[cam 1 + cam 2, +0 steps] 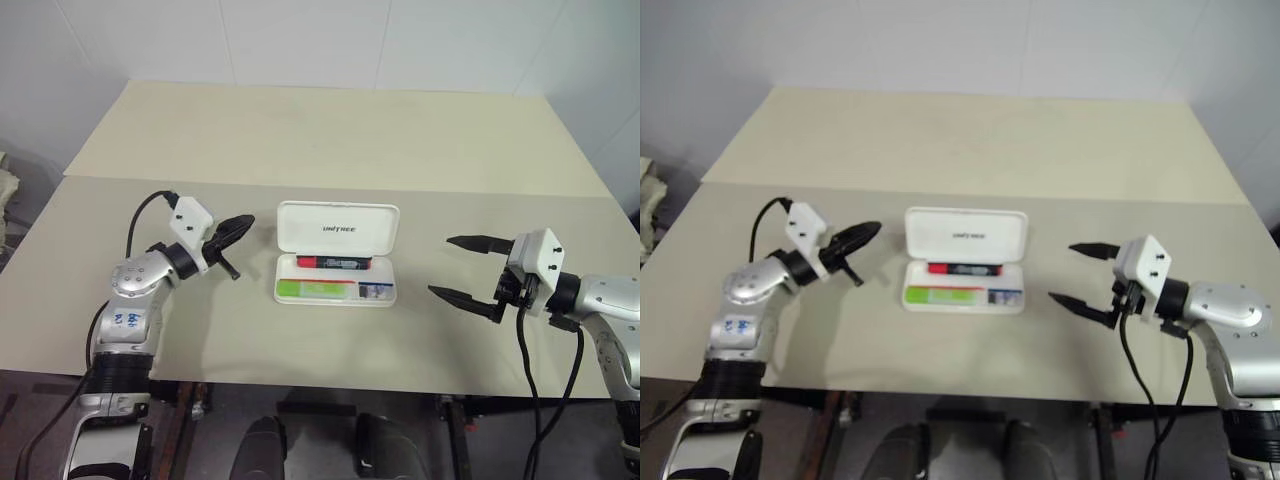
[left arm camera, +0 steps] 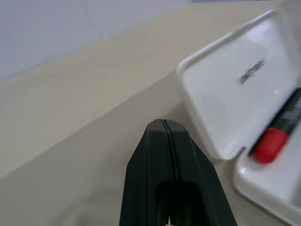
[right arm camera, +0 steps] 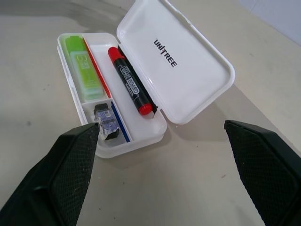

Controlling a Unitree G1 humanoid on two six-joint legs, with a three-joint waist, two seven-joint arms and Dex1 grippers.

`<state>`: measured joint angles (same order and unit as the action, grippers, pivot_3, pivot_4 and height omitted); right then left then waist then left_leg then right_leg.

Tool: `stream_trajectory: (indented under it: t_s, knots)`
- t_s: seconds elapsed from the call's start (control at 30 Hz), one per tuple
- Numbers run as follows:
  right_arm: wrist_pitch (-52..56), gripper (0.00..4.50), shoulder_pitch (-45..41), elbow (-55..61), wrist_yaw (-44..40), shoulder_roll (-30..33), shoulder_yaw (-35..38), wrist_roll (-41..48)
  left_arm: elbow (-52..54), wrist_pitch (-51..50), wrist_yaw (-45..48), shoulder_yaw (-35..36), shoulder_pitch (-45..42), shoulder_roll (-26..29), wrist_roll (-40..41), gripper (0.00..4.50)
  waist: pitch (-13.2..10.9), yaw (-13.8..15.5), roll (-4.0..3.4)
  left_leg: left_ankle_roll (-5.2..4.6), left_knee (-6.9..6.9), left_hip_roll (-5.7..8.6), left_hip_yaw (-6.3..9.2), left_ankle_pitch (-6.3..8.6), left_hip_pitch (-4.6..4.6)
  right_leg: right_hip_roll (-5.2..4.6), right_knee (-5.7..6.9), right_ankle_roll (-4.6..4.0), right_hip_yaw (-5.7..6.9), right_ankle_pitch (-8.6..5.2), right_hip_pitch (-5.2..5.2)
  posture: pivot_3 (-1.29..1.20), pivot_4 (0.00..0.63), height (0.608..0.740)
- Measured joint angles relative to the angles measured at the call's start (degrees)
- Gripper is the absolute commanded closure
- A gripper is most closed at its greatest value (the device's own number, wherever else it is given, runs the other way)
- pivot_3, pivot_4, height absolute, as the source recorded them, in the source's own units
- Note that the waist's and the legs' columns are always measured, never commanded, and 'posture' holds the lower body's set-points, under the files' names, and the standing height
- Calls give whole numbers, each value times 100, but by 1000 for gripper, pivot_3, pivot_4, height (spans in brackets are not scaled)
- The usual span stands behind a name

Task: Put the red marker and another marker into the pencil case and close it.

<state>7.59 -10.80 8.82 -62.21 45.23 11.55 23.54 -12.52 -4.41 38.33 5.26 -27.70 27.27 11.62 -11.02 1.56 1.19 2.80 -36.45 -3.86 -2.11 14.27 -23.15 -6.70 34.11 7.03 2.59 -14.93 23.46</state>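
Note:
The white pencil case (image 1: 338,215) lies open at the table's middle, its lid tilted back with the dark lettering showing. In its rear compartment lies the red marker (image 1: 335,262), with a black barrel and red ends (image 3: 130,84). The lime-green marker (image 3: 83,62) rests in the front left compartment (image 1: 315,289). My left gripper (image 1: 243,224) is shut and empty, pointing at the lid's left edge from a short gap away (image 2: 162,123). On the case's right, well apart from it, my right gripper (image 1: 441,266) is open and empty, its fingers (image 3: 70,160) aimed at the case.
A small dark block (image 3: 107,123) sits in the case's front right compartment. The beige table (image 1: 300,140) has a seam running across behind the case. Its front edge is close below both arms. White walls stand behind it.

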Motion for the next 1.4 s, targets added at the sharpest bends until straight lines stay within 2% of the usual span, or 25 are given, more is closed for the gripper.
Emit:
stream_trajectory:
  t_s: [0.3, 0.43, 0.73, 0.97, 1.17, 1.4]
  knots:
    - [-3, 0, 18, 25, 63, -55, -8, -2, -1106, -112, -101, -242, -937, -291, -183, 4483, 0, 1, 2, 1, 0, 0, 0, -1, -1, 1, -1, 2, 0, 1, 0, 0, 150, 740]
    - [-4, 0, 48, 63, 117, -95, -10, -2, -1341, 72, 78, -271, -1056, -450, -176, 4483, 1, -2, 2, 4, 0, 0, -2, -2, -3, 1, -3, 3, 0, 2, 1, 0, 150, 740]
    - [-4, 0, 101, 129, 177, -108, -10, -1, -1375, 1021, 807, -257, -1075, -488, -9, 4483, 0, 9, 2, 4, -3, 0, -2, -2, -3, 1, -3, 4, 0, 2, 0, 0, 150, 740]
    - [-4, 0, 123, 150, 240, -110, -9, -3, -1185, 1884, 1930, -738, -1210, -406, -25, 4483, 1, 11, 2, 4, -6, 1, -3, -2, -5, 1, -6, 6, 0, 4, -2, 0, 150, 740]
    - [-4, 0, 191, 209, 297, -110, -8, -2, -855, 1695, 2663, -1073, -1142, -238, 5, 4483, 1, -1, 2, 1, -7, 1, -2, 0, -5, 1, -5, 6, -1, 4, -2, 0, 150, 740]
    - [-1, 0, 298, 353, 483, -119, 0, -2, -821, 1024, 2800, -1460, -1002, -179, -186, 4483, 1, 24, 2, -5, -17, 1, -1, 3, -5, 1, -2, 6, -2, 4, -5, 0, 150, 740]
